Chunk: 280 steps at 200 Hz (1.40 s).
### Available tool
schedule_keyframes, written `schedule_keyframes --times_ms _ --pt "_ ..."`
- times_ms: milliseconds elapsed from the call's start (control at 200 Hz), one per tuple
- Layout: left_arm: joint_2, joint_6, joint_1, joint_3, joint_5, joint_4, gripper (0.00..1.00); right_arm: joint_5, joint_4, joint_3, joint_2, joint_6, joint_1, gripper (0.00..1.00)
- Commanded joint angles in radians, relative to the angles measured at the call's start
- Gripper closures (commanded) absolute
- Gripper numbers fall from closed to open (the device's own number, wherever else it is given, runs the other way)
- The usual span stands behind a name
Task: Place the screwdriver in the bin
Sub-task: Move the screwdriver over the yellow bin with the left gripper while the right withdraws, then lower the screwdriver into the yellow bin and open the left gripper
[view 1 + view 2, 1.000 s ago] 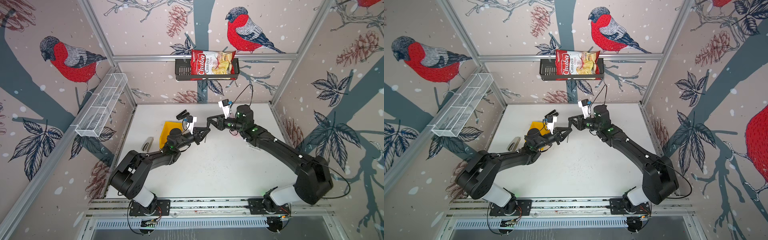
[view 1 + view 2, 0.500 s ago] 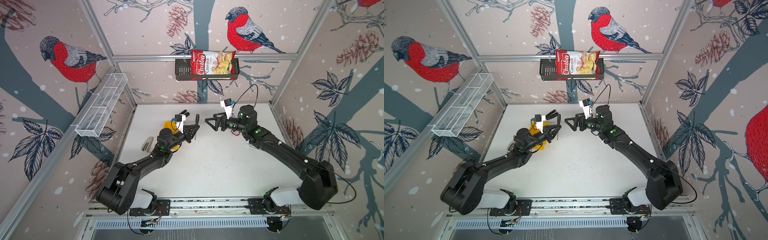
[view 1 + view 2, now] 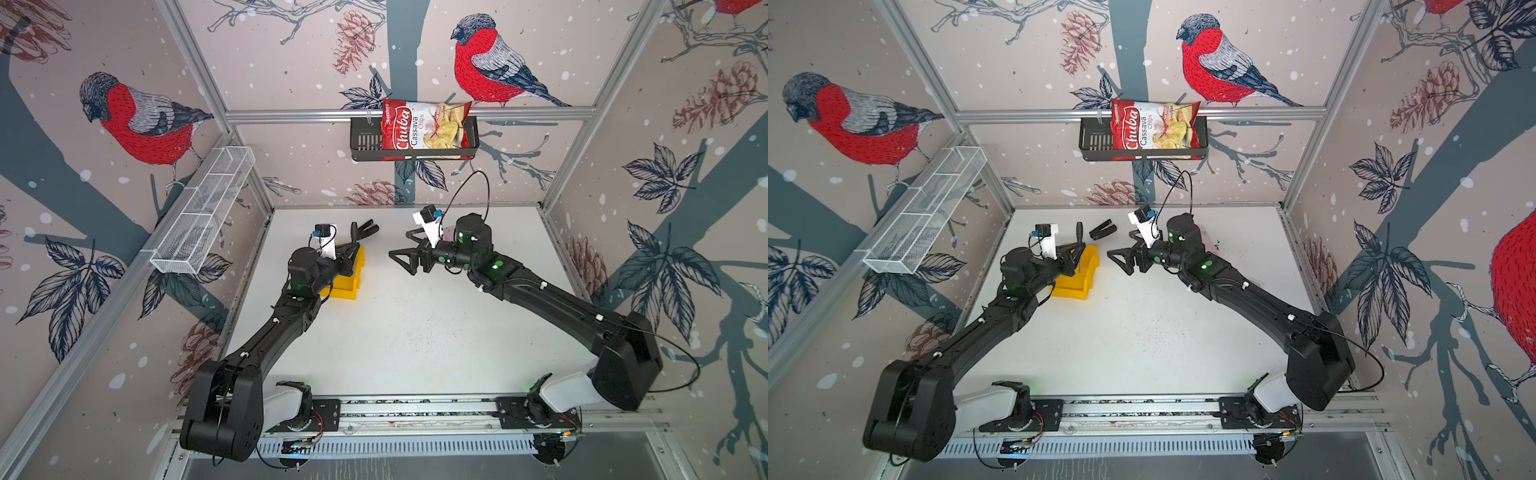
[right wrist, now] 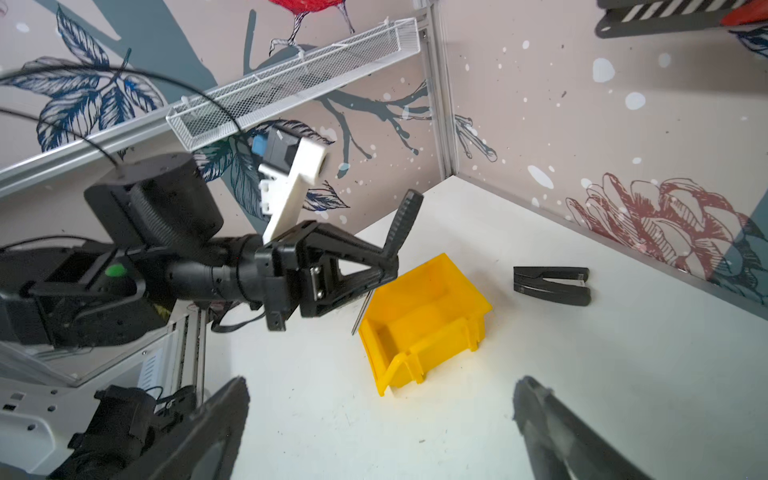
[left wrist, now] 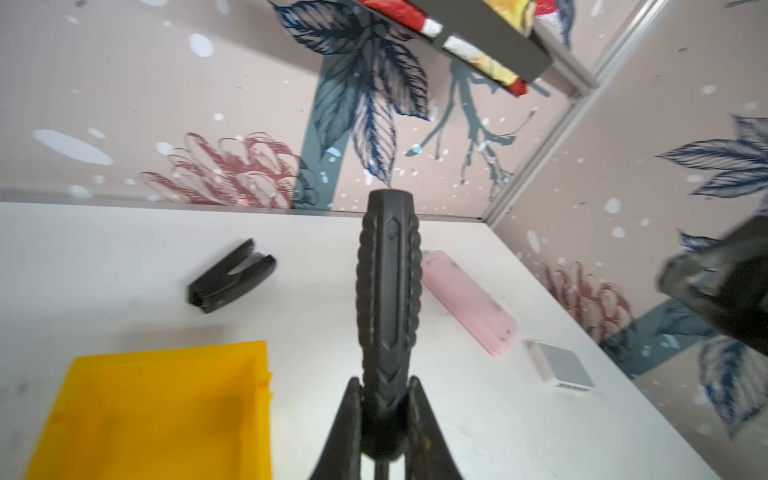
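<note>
Bench (image 3: 415,332) — bin (image 3: 343,286) sits left of middle, toward the back. Stapler (image 3: 365,230) lies behind the bin, near the back wall and apart from it. Left tool (image 3: 353,251) hangs high above the bench by the bin's front side. Screwdriver (image 3: 354,230) stands roughly upright in it, handle above, shaft below by the bin's rim — inside or just outside, cannot tell. Right tool (image 3: 400,244) is right of the bin, apart from it, above the bench. Long case (image 5: 465,303) and small flat box (image 5: 561,365) lie on the bench just beside each other, right of the stapler. Mesh tray (image 3: 203,220) hangs on the left wall. Basket (image 3: 365,141) hangs on the back rail, chip bag (image 3: 424,129) in it.
</note>
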Motion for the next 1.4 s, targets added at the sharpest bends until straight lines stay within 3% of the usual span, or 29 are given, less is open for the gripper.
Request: schedule_keyframes --times_ms 0,360,605,1016,1396 --pt "0.019 0.126 0.015 0.045 -0.093 -0.163 1.00 0.023 0.000 0.018 0.013 -0.070 0.021 0.00" --pt "0.171 0.524 0.021 0.165 -0.284 -0.320 1.00 0.046 -0.055 0.049 0.046 -0.134 0.060 0.00" --pt "0.286 0.779 0.028 0.253 -0.281 -0.476 1.00 0.055 -0.069 0.041 0.058 -0.164 0.068 0.00" --pt "0.476 0.848 0.034 0.400 -0.277 -0.669 1.00 0.134 -0.184 0.039 0.079 -0.289 0.084 0.00" --pt "0.597 0.844 0.035 0.480 -0.290 -0.753 1.00 0.143 -0.192 0.037 0.084 -0.277 0.080 0.00"
